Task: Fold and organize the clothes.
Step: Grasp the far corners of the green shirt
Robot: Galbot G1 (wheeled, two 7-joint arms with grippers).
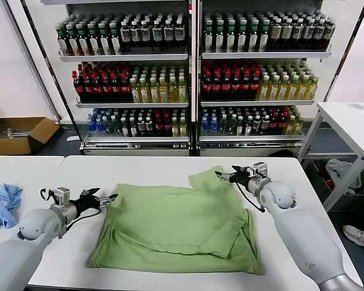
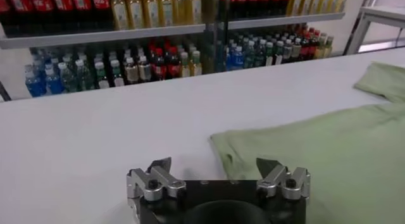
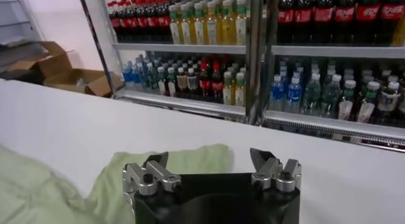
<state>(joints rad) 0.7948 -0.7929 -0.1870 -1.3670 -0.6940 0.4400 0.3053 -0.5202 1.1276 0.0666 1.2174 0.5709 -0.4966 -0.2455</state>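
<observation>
The light green shirt [image 1: 179,227] is spread, partly folded, across the middle of the white surface [image 1: 139,170], its lower hem reaching close to the near edge. One sleeve [image 1: 209,179] is laid out toward the far right part of the surface. A folded flap is seen on the shirt's right half, slanting toward the near right corner.

The left end effector [image 1: 106,199] is held just beside the shirt's left upper corner, its fingers apart and nothing between them. The right end effector [image 1: 225,176] is held at the sleeve's far edge, likewise spread and empty. Whether either one touches the fabric cannot be told.

Bare surface is left along the far edge and on both sides of the shirt. A light blue cloth [image 1: 3,203] is bunched near the left edge, well apart from the shirt. Beyond the far edge, shelves of bottles [image 1: 188,73] are ranged, and a cardboard box [image 1: 18,133] is set on the floor to the left.
</observation>
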